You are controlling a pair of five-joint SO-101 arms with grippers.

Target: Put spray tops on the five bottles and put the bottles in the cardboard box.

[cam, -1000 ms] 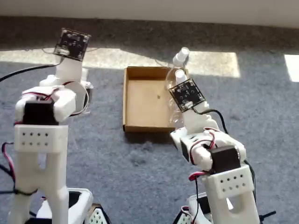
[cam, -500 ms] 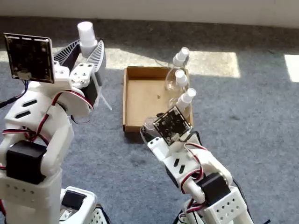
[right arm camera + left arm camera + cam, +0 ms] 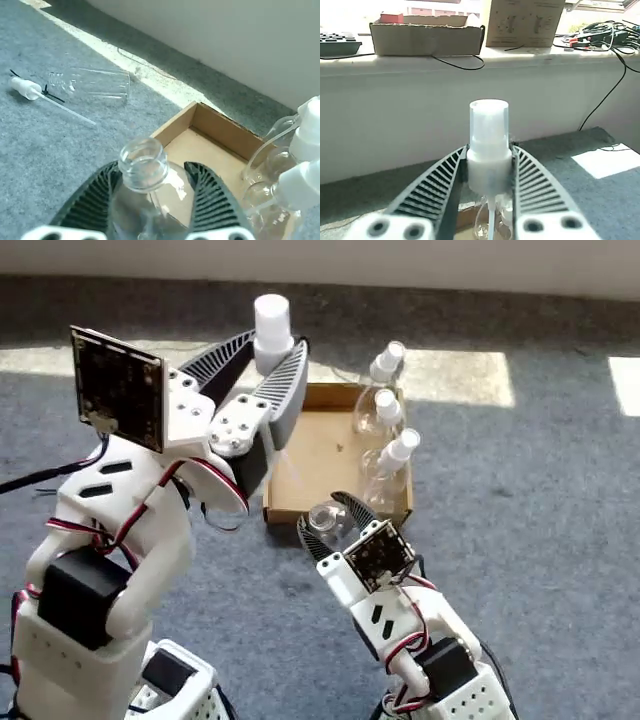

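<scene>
My left gripper (image 3: 272, 340) is shut on a white spray top (image 3: 271, 318), held upright above the far left corner of the cardboard box (image 3: 305, 455). In the left wrist view the spray top (image 3: 489, 142) sits between the fingers with its thin tube hanging down. My right gripper (image 3: 325, 515) is shut on a clear uncapped bottle (image 3: 322, 519) at the box's near edge. The bottle (image 3: 143, 162) has its open neck up. Three bottles with spray tops (image 3: 387, 408) stand along the right side of the box.
On the grey carpet to the left of the box (image 3: 215, 135) lie a clear uncapped bottle (image 3: 90, 82) on its side and a loose spray top (image 3: 24, 87) with its tube. Capped bottles (image 3: 300, 150) stand close to the held one. A sunlit strip runs behind the box.
The left arm swung the spray top up and to the right, ending over the box. The right arm moved a little to the left at the box's near edge, still holding an uncapped bottle.
</scene>
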